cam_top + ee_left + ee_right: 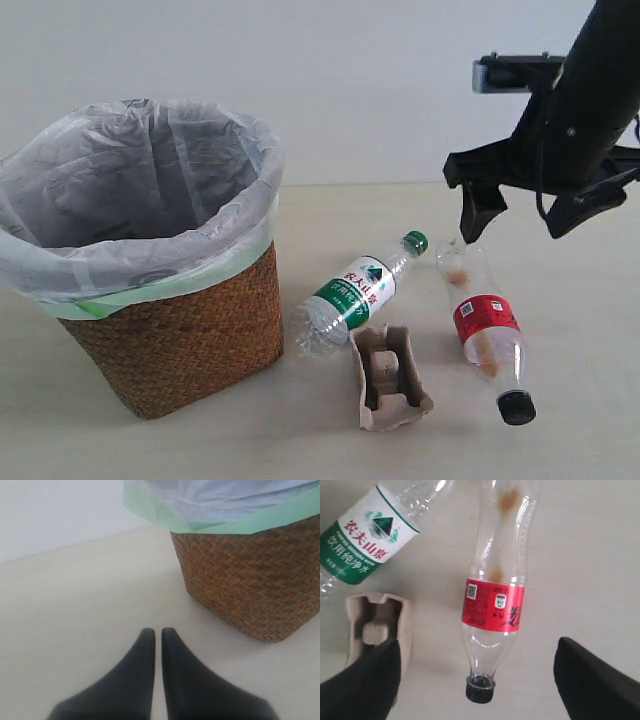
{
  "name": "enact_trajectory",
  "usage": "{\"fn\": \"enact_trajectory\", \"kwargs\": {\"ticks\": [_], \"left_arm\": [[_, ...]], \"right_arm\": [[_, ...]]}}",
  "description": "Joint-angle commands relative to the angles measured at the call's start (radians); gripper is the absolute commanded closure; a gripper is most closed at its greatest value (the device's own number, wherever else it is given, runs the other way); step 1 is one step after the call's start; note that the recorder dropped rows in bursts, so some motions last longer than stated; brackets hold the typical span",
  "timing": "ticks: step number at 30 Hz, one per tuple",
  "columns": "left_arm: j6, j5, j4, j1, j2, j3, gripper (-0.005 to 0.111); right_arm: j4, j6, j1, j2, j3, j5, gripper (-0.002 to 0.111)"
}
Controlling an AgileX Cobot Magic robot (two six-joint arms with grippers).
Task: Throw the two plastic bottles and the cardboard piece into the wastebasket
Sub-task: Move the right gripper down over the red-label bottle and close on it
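Note:
The red-label bottle point(485, 320) with a black cap lies on the table, cap toward the front. My right gripper point(520, 212) hangs open above its base end. In the right wrist view the gripper point(479, 642) straddles the red-label bottle point(492, 610) from above with wide gaps on both sides. The green-label bottle point(355, 292) lies slanted to its left, also seen in the right wrist view point(365, 540). The cardboard piece point(390, 380) lies in front, between the bottles. The wastebasket point(170, 330) stands at the left. My left gripper point(153, 632) is shut and empty, low beside the wastebasket point(250, 580).
The white bag liner point(130, 180) with a pale green band folds over the basket rim. A pale wall runs behind the table. The left arm does not show in the exterior view.

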Motion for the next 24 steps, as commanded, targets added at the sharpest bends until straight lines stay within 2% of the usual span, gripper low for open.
{"fn": "enact_trajectory", "kwargs": {"ticks": [1,12,24], "left_arm": [[-0.009,-0.008,-0.008,0.003,-0.002,0.004,0.103],[-0.009,-0.008,-0.008,0.003,-0.002,0.004,0.103],[-0.009,-0.008,-0.008,0.003,-0.002,0.004,0.103]], "right_arm": [[-0.004,0.008,0.0,0.073,-0.006,-0.053,0.034],[-0.035,0.065,0.0,0.227,-0.006,-0.166,0.034],[-0.04,0.079,0.002,0.351,-0.006,-0.196,0.034]]}}
